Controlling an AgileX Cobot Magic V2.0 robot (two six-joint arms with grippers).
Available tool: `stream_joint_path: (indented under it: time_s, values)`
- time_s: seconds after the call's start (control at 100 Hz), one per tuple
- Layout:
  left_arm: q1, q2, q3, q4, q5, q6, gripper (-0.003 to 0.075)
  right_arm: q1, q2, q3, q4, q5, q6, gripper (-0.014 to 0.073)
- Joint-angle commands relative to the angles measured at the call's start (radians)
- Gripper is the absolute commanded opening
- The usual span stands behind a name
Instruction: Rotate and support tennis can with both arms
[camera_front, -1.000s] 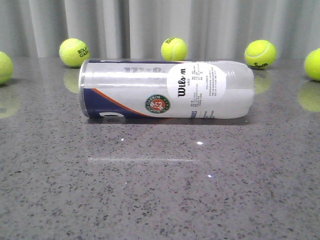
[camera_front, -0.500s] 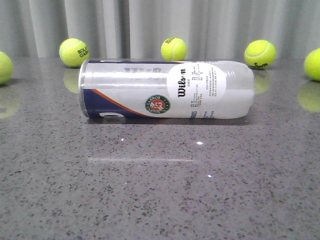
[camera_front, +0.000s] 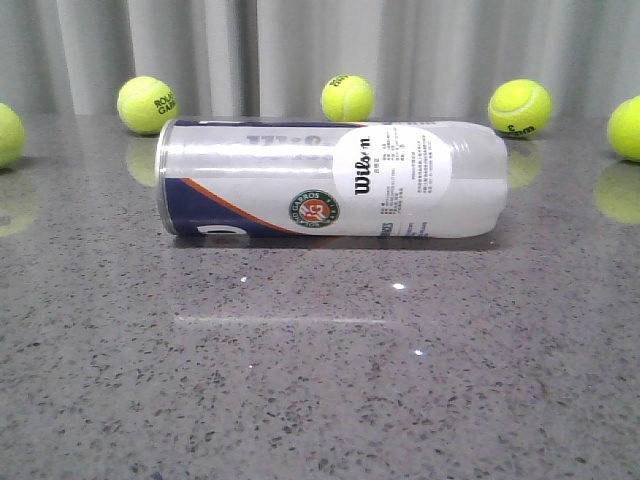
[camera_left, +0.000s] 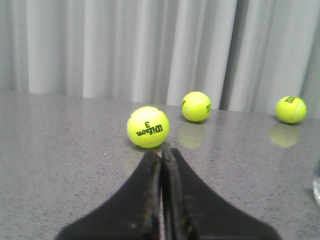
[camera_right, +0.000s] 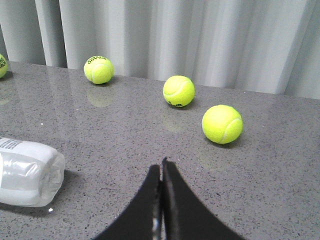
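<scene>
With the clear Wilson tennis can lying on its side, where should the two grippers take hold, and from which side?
The clear plastic tennis can lies lengthwise across the grey stone table. Probably best: one gripper at each end, left at the silver rim, right at the rounded clear end, each coming in from its own side.

The surface (camera_front: 300, 400) is grey speckled stone, polished enough to reflect what lies on it. The tennis can (camera_front: 330, 180) lies on its side across the middle, silver rim toward the left, rounded clear end toward the right. Five tennis balls rest along the far edge: one at the far left (camera_front: 8, 135), one behind the can's rim end (camera_front: 146, 105), one behind its middle (camera_front: 347, 98), one behind its rounded end (camera_front: 519, 108), one at the far right (camera_front: 626, 128).
</scene>
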Motion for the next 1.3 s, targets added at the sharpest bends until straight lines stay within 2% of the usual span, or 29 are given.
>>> stream_joint_path:
  time_s: [0.0, 0.17, 0.34, 0.43, 0.57, 0.73, 0.8, 0.85, 0.9, 0.97, 1.02, 1.09, 1.16, 1.29]
  values:
    - [0.002, 0.012, -0.123, -0.087, 0.017, -0.011, -0.0021, -0.007, 0.005, -0.023, -0.012, -0.072, -0.002, -0.0067]
    - [0.002, 0.185, -0.358, -0.085, 0.256, -0.011, -0.0021, -0.007, 0.005, -0.023, -0.012, -0.072, -0.002, -0.0067]
    - [0.002, 0.429, -0.620, -0.084, 0.617, 0.005, -0.0021, -0.007, 0.005, -0.023, -0.012, -0.072, -0.002, -0.0067]
    - [0.002, 0.556, -0.726, -0.084, 0.741, 0.028, -0.0021, -0.007, 0.005, -0.023, -0.012, -0.072, -0.002, -0.0067]
    - [0.002, 0.705, -0.810, -0.096, 0.816, 0.028, -0.0021, -0.007, 0.005, -0.023, -0.012, -0.072, -0.002, -0.0067]
    - [0.002, 0.802, -0.814, -0.144, 0.816, 0.048, -0.0020, -0.007, 0.005, -0.023, -0.012, -0.072, -0.002, -0.0067]
    - [0.002, 0.828, -0.814, -0.186, 0.826, 0.116, -0.0004, -0.007, 0.005, -0.023, -0.012, -0.072, -0.002, -0.0067]
    - [0.002, 0.839, -0.814, -0.239, 0.837, 0.175, 0.0047, -0.007, 0.005, -0.023, -0.012, -0.072, -0.002, -0.0067]
    - [0.002, 0.848, -0.814, -0.275, 0.837, 0.200, 0.0130, -0.007, 0.005, -0.023, -0.012, -0.072, -0.002, -0.0067]
    - [0.002, 0.855, -0.814, -0.303, 0.832, 0.213, 0.0302, -0.007, 0.005, -0.023, -0.012, -0.072, -0.002, -0.0067]
    - [0.002, 0.855, -0.814, -0.303, 0.824, 0.213, 0.0460, -0.007, 0.005, -0.023, -0.012, -0.072, -0.002, -0.0067]
    - [0.002, 0.855, -0.814, -0.309, 0.811, 0.213, 0.0619, -0.007, 0.005, -0.023, -0.012, -0.072, -0.002, -0.0067]
    - [0.002, 0.855, -0.814, -0.341, 0.812, 0.213, 0.0693, -0.007, 0.005, -0.023, -0.012, -0.072, -0.002, -0.0067]
    - [0.002, 0.890, -0.814, -0.469, 0.792, 0.251, 0.0679, -0.007, 0.005, -0.023, -0.012, -0.072, -0.002, -0.0067]
